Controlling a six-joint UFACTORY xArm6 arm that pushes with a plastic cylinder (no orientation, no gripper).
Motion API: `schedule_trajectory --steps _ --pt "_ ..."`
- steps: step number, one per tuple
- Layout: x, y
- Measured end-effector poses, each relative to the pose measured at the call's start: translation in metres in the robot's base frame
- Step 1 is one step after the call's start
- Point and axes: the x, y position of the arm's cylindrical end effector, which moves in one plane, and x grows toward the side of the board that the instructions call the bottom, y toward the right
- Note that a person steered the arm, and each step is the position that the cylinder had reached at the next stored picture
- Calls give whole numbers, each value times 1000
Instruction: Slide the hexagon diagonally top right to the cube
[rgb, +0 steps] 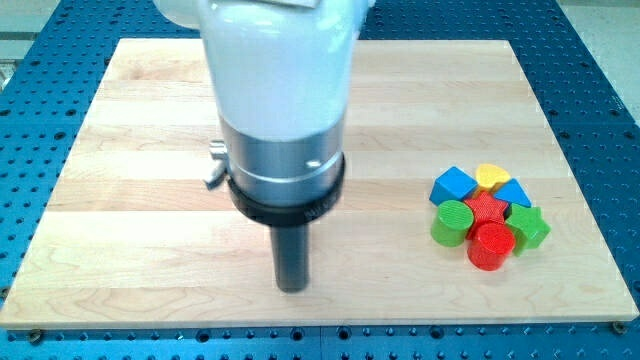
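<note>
My tip (291, 288) rests on the wooden board (150, 120), below the middle and far to the left of all the blocks. The blocks form one tight cluster at the view's right. A blue cube (453, 184) is at the cluster's top left. A yellow heart (491, 176) lies to its right, then a blue wedge-like block (514, 193). A green cylinder (452, 222) sits below the cube. A red block (488, 207) of unclear shape is in the middle. A red cylinder (491, 246) is at the bottom. A green star block (529, 227) is at the lower right.
The arm's white and silver body (280, 110) rises over the board's middle and hides the board behind it. The board lies on a blue perforated table (600, 60). The cluster sits near the board's right edge.
</note>
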Motion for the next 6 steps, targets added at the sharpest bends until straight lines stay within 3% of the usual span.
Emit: schedule_trajectory --steps 1,2,4,6 --pt "-56 -13" --pt "-81 -12" --pt "-144 164" --pt "-157 248"
